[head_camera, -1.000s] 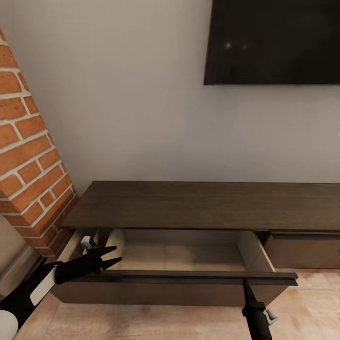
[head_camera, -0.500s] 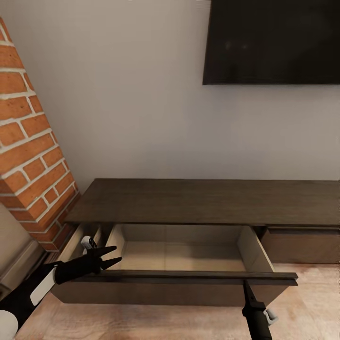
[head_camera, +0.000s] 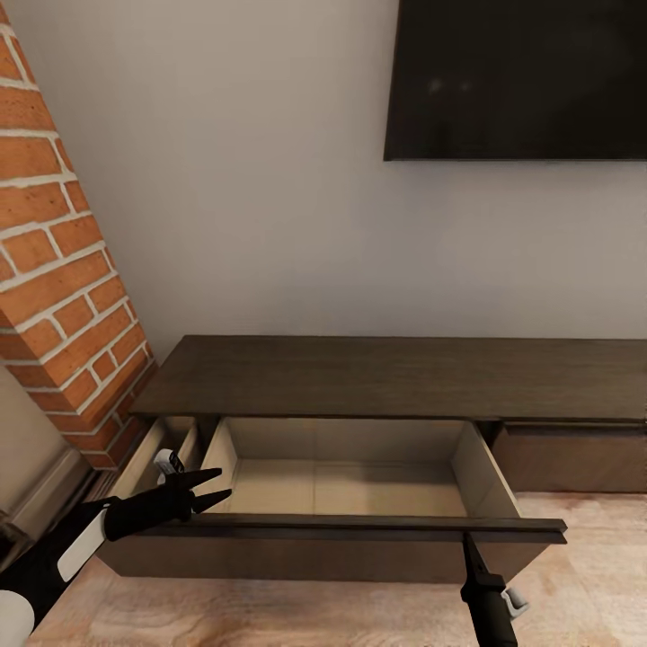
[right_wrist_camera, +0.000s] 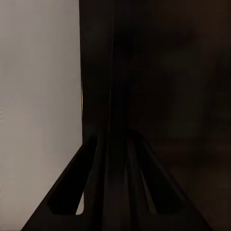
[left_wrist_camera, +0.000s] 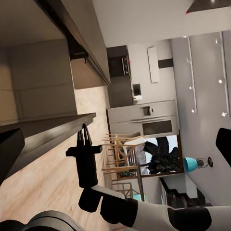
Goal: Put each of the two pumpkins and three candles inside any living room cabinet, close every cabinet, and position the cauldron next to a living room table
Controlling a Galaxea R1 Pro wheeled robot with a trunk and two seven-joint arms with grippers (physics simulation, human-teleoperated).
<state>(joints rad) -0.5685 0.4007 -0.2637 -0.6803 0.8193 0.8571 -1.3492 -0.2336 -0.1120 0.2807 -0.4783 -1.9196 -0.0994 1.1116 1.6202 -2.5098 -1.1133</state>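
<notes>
The long dark-brown cabinet [head_camera: 395, 377] stands against the wall with its left drawer [head_camera: 341, 548] pulled out. The drawer's pale interior [head_camera: 341, 485] has nothing in it. My left gripper [head_camera: 214, 486] hovers open at the left end of the drawer front, fingers spread and pointing over its top edge. My right gripper [head_camera: 468, 542] points upward at the right end, shut, with its tip against the underside of the drawer front's lip. In the left wrist view the right gripper [left_wrist_camera: 85, 131] shows with its fingers together beside the drawer front [left_wrist_camera: 43, 134]. The right wrist view has its fingers [right_wrist_camera: 96, 183] converging on a dark surface.
A red brick column [head_camera: 63, 296] stands close on the left of the cabinet. A dark TV [head_camera: 521, 81] hangs on the wall above. A second drawer [head_camera: 575, 458] to the right is shut. Pale wood floor [head_camera: 593, 584] lies in front.
The view has drawn back from the wall. The drawer front stayed level with both grippers, so the drawer has come further out and more of its pale interior shows.
</notes>
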